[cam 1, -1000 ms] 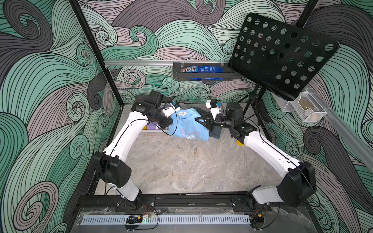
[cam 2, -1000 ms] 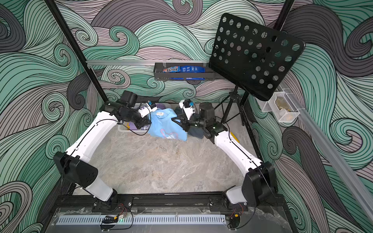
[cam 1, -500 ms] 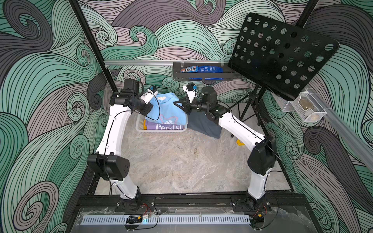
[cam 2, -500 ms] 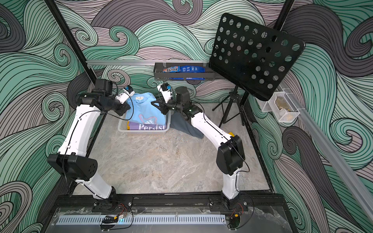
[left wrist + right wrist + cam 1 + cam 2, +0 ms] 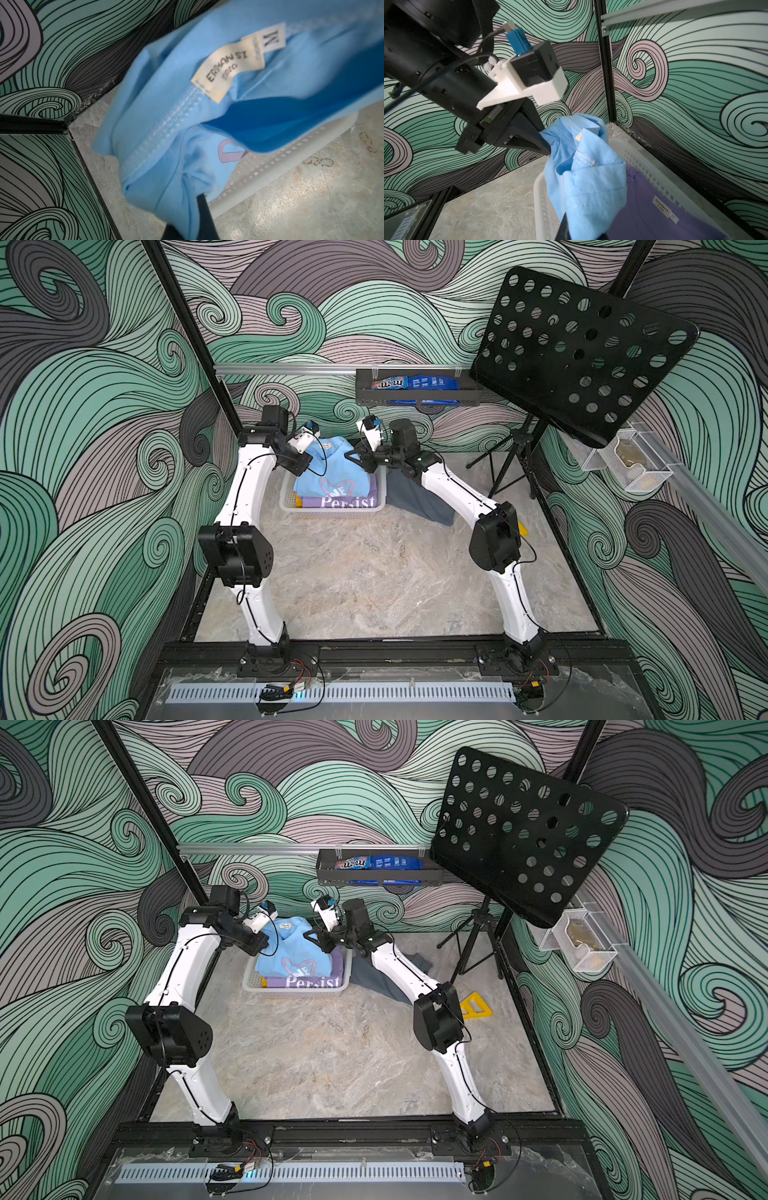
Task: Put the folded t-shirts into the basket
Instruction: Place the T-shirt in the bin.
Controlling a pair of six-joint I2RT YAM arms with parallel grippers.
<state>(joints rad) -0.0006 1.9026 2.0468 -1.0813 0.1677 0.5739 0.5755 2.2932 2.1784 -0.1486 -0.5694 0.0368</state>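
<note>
My left gripper (image 5: 547,150) is clamped on one corner of the light blue tee (image 5: 332,472). The tee hangs between both grippers, its lower part draped into the white basket (image 5: 332,509) below them. Under it lie the lilac "Persist" tee (image 5: 345,502) and a sliver of mustard tee (image 5: 298,502). My right gripper (image 5: 358,458) pinches the opposite corner. Past that gripper the dark grey tee (image 5: 419,502) lies outside the basket. I judge two in, one in hand, one left.

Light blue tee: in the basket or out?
Partly in: the light blue tee rests on the lilac tee in the basket, collar end held up by left tool and right tool.
</note>
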